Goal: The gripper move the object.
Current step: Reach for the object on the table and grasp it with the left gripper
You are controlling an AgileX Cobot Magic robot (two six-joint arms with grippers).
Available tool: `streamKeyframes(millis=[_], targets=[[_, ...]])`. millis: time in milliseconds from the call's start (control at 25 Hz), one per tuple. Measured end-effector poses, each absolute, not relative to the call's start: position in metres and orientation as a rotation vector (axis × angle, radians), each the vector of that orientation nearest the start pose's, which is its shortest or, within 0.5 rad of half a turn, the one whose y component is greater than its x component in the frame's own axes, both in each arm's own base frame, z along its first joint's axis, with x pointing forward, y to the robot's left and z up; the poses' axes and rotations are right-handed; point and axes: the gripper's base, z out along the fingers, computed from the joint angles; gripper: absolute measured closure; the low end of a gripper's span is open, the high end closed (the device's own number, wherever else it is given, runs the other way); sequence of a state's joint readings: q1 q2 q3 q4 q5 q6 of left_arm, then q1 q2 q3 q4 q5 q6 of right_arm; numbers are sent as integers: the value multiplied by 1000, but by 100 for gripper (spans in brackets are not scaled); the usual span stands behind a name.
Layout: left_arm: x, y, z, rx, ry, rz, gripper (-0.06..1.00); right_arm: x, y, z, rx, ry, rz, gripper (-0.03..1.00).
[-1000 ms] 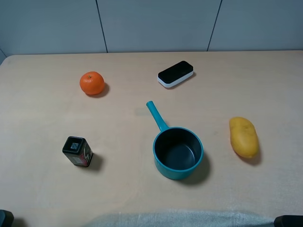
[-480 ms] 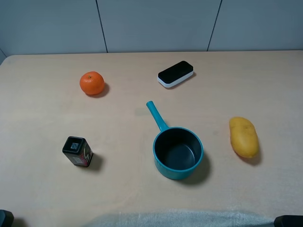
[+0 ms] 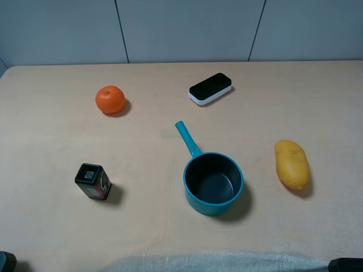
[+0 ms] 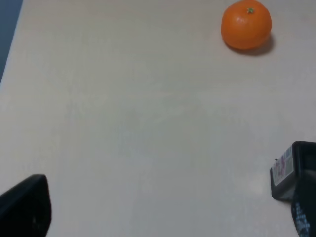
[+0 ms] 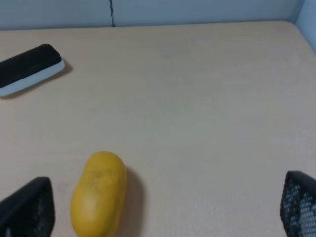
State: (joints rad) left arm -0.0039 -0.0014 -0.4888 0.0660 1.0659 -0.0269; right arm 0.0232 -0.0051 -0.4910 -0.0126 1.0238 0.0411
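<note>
Mandarin [image 3: 110, 99] was set on the far left part of the table [image 3: 51, 147], touched by nothing and with bare tabletop on every side. The table's far edge ran close behind it, and the left edge was well apart. A black-and-white eraser [image 3: 210, 88] lay to its right and a small black box [image 3: 92, 181] stood nearer on the left, both well apart from it. A teal saucepan [image 3: 212, 182] stood near the middle with its handle pointed far and left. A yellow fruit [image 3: 292, 164] lay at the right.

The grippers were shown only in the wrist views. The left gripper [image 4: 168, 207] was seen with its fingers spread wide and nothing held. The mandarin lay well ahead of it, the black box was close by one finger, and the table's left edge was in sight. The right gripper [image 5: 165, 202] was likewise spread wide and empty, with the yellow fruit just ahead near one finger. The eraser lay farther off, and the table's far right corner was visible.
</note>
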Motion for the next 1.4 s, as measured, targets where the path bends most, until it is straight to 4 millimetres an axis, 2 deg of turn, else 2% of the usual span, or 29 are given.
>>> streamKeyframes(millis=[200, 360, 800, 1080, 1400], targets=[[7, 5, 283, -33, 2126, 59, -5, -3, -1, 278, 18, 2011, 25, 27], [24, 5, 292, -31, 2207, 61, -5, -3, -1, 278, 18, 2010, 25, 27], [88, 5, 316, 18, 2435, 84, -5, -3, -1, 278, 18, 2010, 25, 27], [130, 5, 329, 36, 2522, 90, -5, -3, -1, 278, 18, 2010, 25, 27], [176, 5, 324, 65, 2627, 96, -5, -3, -1, 278, 18, 2011, 25, 27]])
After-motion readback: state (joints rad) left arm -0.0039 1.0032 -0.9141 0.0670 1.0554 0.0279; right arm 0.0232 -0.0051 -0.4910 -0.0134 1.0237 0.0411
